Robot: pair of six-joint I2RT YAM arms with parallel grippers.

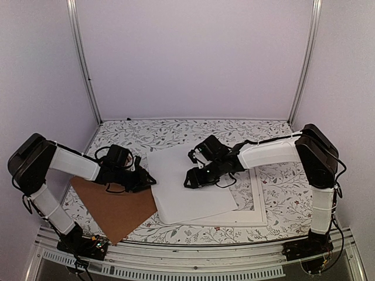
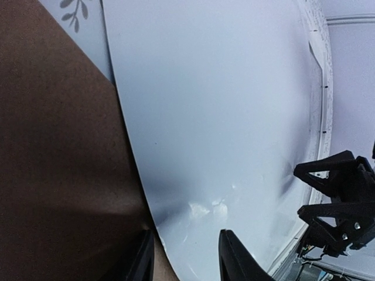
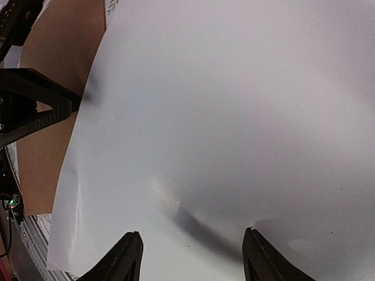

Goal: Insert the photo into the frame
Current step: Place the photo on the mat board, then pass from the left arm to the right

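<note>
1. The left arm [image 1: 70, 164] bends at a raised elbow on the left side, and its forearm reaches inward, low.
2. The left gripper [image 1: 145, 179] points toward the middle, its fingers [image 2: 233, 257] a little apart (the gap is narrow).
3. The right arm [image 1: 269, 153] reaches inward from a high elbow.
4. The right gripper [image 1: 190, 177] has its fingers [image 3: 126, 260] spread wide.
5. The two grippers face each other, near but not touching.
</note>
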